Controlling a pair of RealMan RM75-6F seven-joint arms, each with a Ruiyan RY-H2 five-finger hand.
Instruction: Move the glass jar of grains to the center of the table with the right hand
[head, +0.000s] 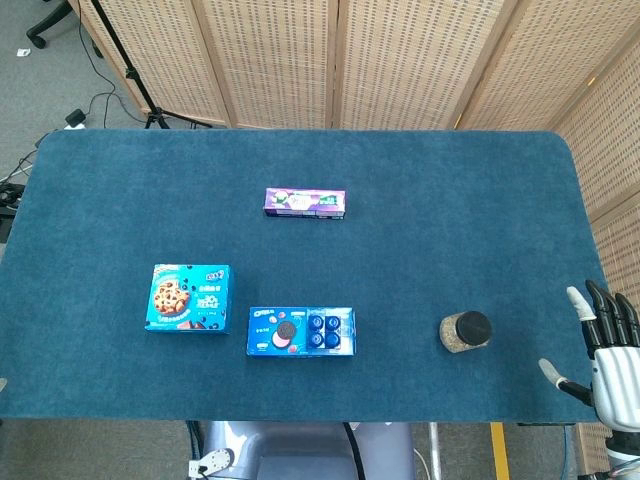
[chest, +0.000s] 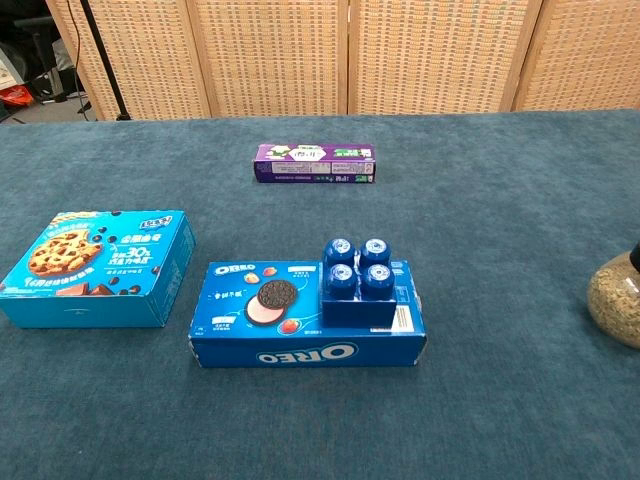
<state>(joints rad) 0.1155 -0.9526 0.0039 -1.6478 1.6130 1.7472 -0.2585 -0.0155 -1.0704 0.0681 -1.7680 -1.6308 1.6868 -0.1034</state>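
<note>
The glass jar of grains has a black lid and stands upright on the blue table, toward the front right. The chest view catches only part of the jar at its right edge. My right hand hovers at the table's right edge, well to the right of the jar, with its fingers spread and nothing in them. The left hand shows in neither view.
A blue Oreo box lies left of the jar. A blue cookie box sits further left. A purple box lies toward the back centre. Wicker screens stand behind the table.
</note>
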